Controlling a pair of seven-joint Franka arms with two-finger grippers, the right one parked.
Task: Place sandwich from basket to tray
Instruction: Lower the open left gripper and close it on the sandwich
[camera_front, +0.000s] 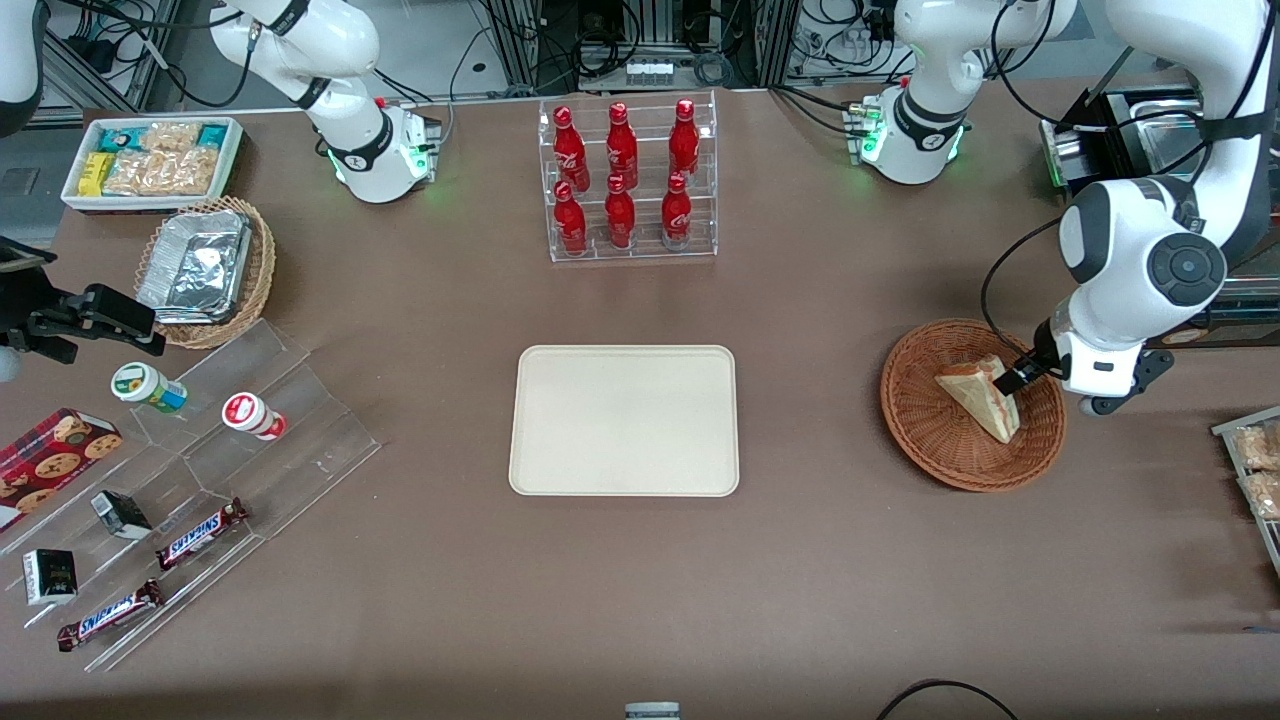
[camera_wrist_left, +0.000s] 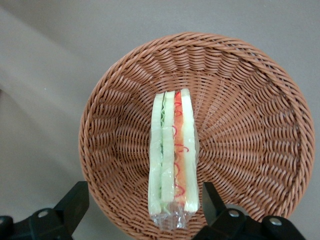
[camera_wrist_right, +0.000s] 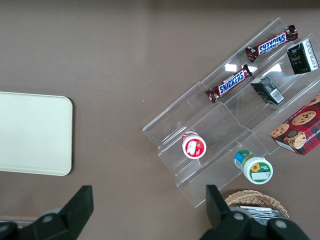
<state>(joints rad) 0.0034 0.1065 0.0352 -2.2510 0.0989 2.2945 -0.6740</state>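
Observation:
The sandwich (camera_front: 978, 394), a clear-wrapped wedge of pale bread with red and green filling, lies in the reddish-brown wicker basket (camera_front: 920, 440) toward the working arm's end of the table. My left gripper (camera_front: 1017, 380) is high over the basket, at the sandwich's thick end. In the left wrist view the gripper (camera_wrist_left: 142, 206) is open. Its black fingers (camera_wrist_left: 75, 200) stand on either side of the sandwich (camera_wrist_left: 173, 160), whose wrapped end lies below them and touches neither. Around it is the basket's woven wall (camera_wrist_left: 250, 130). The cream tray (camera_front: 625, 420) lies flat at the table's middle with nothing on it.
A clear rack of red bottles (camera_front: 625, 180) stands farther from the camera than the tray. Toward the parked arm's end are a stepped acrylic display with snacks (camera_front: 200, 470), a tan basket of foil containers (camera_front: 205, 270) and a white bin (camera_front: 150, 160). Snack packets (camera_front: 1255, 465) lie beside the basket at the table edge.

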